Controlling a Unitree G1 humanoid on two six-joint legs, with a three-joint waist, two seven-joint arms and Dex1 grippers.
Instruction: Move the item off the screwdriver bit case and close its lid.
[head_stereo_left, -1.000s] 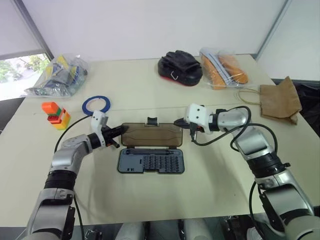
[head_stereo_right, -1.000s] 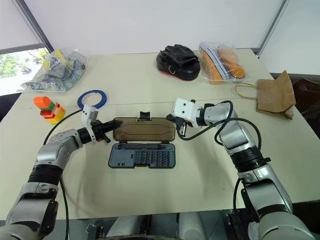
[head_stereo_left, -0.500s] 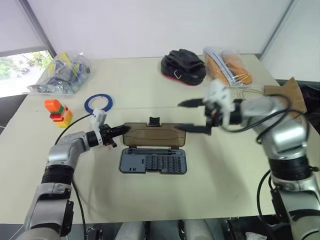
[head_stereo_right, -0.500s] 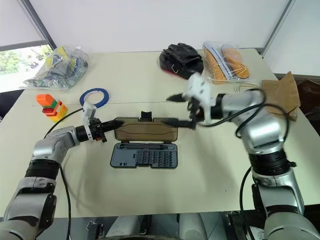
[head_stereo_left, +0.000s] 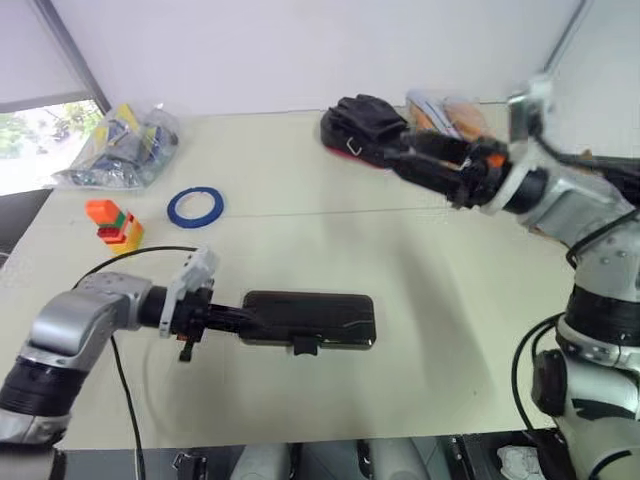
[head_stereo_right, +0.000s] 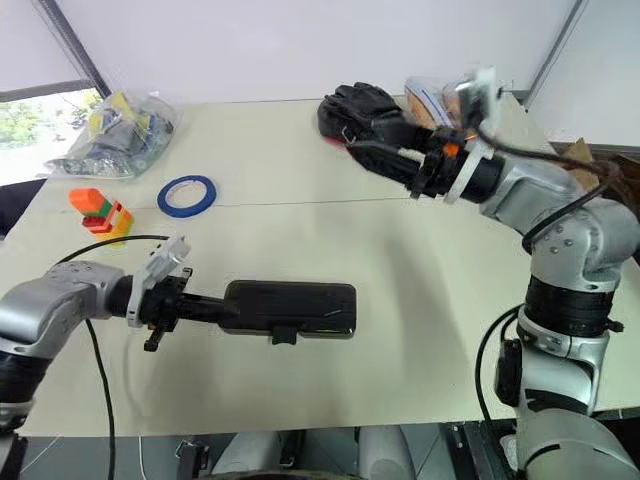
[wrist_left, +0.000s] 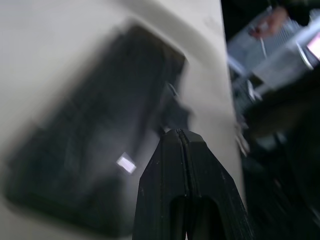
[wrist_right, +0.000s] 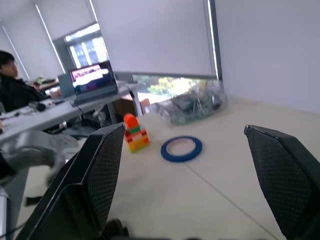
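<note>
The screwdriver bit case (head_stereo_left: 310, 320) lay on the desk (head_stereo_left: 300, 210) with its lid (head_stereo_left: 330, 312) down, the blue tape ring (head_stereo_left: 195, 206) well apart beyond it, the left tool (head_stereo_left: 243, 320) pressed together at its end, the right tool (head_stereo_right: 365, 136) spread wide above the desk.

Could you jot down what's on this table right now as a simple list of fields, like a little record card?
case: screwdriver bit case lies near the table's front edge, lid folded down over the tray
tape: blue tape ring lies flat on the table, well apart from the case
left gripper: left gripper shut, tips at the case's left end
right gripper: right gripper open, raised above the table's far right
other things: block stack, plastic bag, black gloves
</note>
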